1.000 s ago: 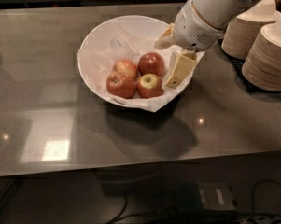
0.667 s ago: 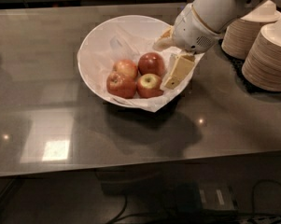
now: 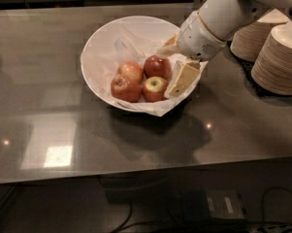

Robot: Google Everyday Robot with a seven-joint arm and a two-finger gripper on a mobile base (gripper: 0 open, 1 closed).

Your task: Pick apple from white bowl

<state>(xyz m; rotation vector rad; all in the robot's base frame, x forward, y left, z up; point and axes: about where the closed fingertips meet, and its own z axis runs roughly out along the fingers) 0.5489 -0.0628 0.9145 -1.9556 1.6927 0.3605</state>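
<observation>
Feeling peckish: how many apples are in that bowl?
4 apples in the white bowl: two behind, two in front; the gripper hangs at their right. None seems hidden.

You're seeing the white bowl (image 3: 94,42) sitting upper-centre on the counter (image 3: 48,106); the apple (image 3: 154,87) is lying front-right inside it, the end effector (image 3: 168,72) hanging just right of it.
</observation>
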